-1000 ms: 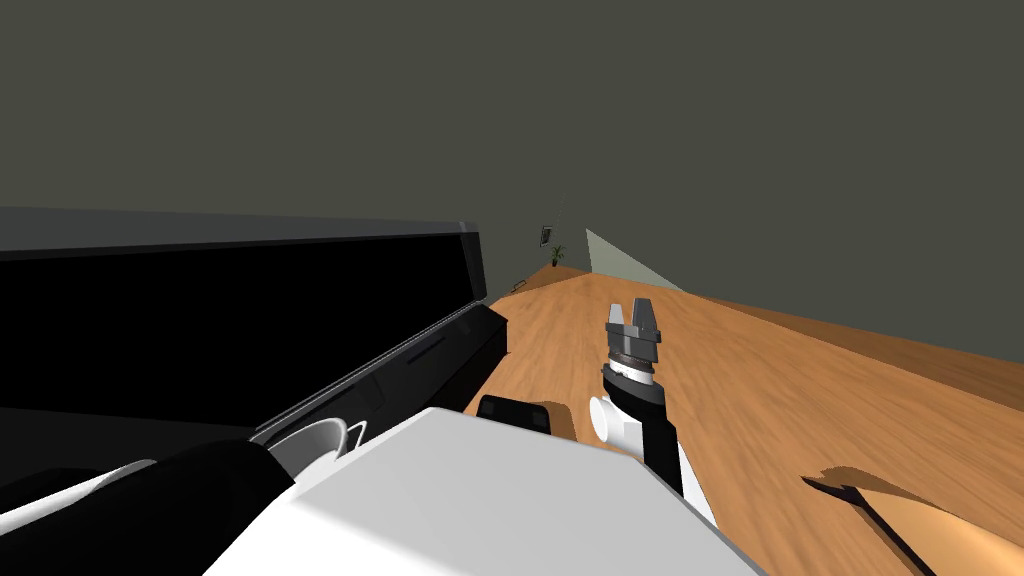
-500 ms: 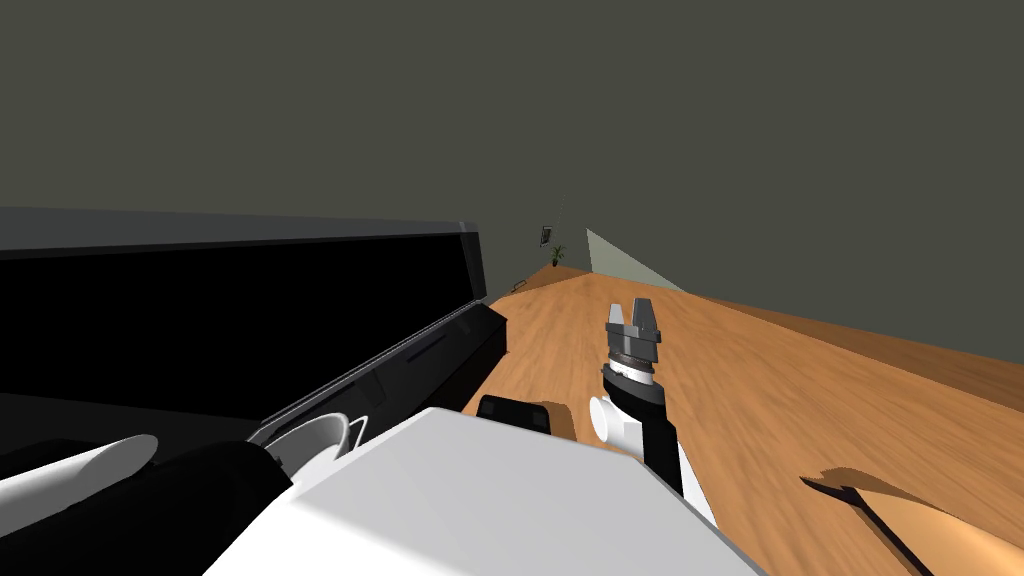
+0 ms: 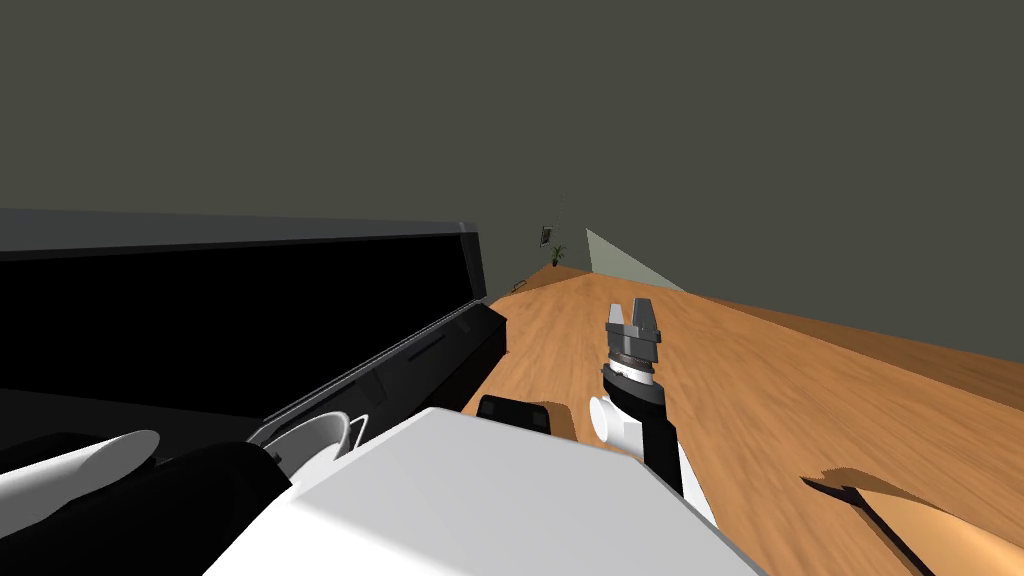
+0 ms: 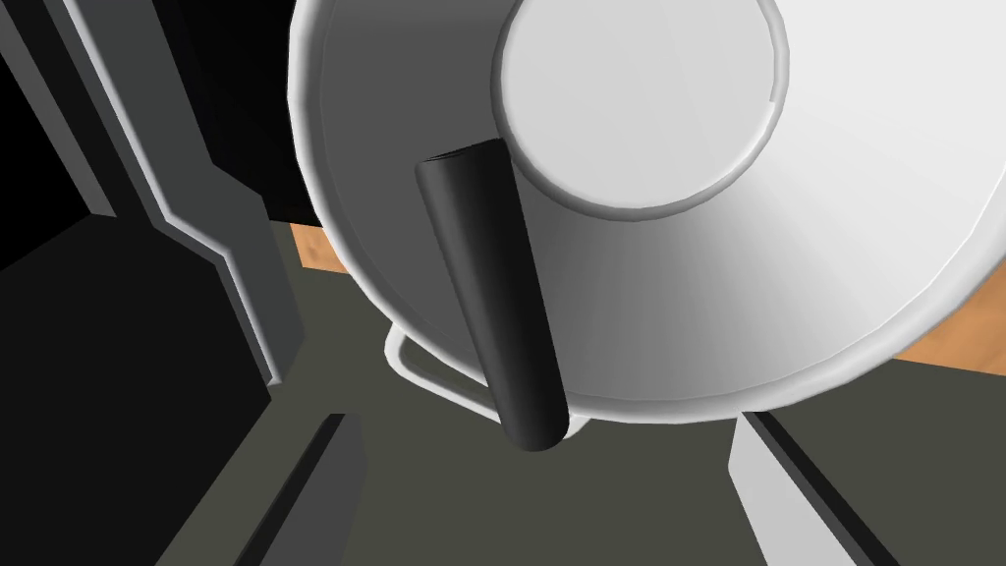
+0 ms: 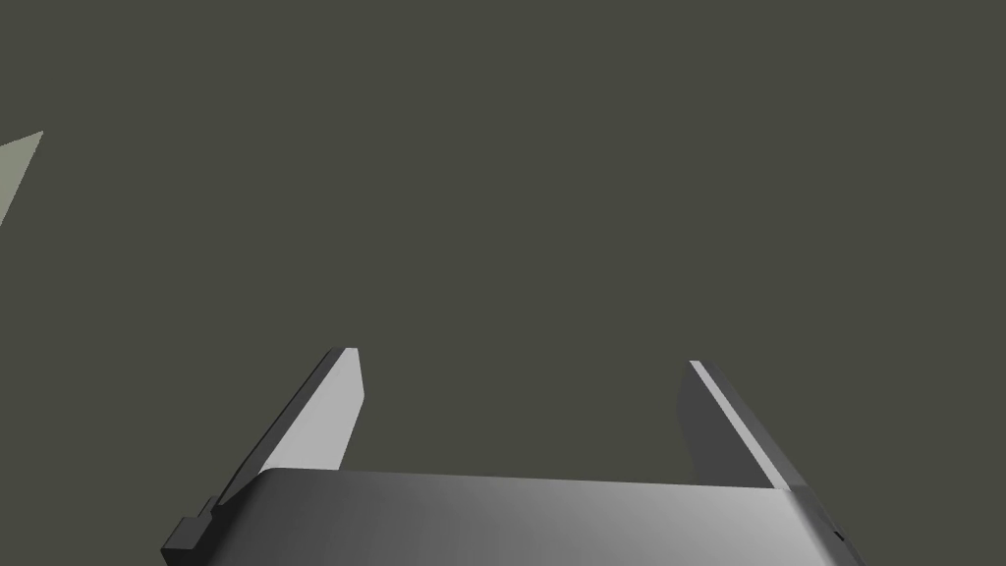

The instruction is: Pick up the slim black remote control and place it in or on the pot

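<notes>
- Black slim remote control (image 4: 491, 295) lies inside the big round white pot (image 4: 786, 246). It leans up the pot's sloping inner wall, and its near end pokes out over the rim, just above the thin white loop handle (image 4: 422, 368).
- Left pincer (image 4: 538, 423): both blades stand wide apart, either side of the remote's overhanging end and touching neither it nor the pot. It holds nothing.
- Right pincer (image 5: 521, 356): blades spread wide, empty. From the head camera it is raised over the brown wooden floor (image 3: 760, 400), well away from the work.
- Head camera shows the pot's rim (image 3: 305, 440) low on my left, beside the long black cabinet (image 3: 400, 360).
- Progress, my reading: pick-up and placing look done, since the remote is in the pot and free of the blades.
- Left to do: back the left arm away without nudging the overhanging end.
- Risk: the remote rests on a slope and could slide or tip at the rim if bumped.
</notes>
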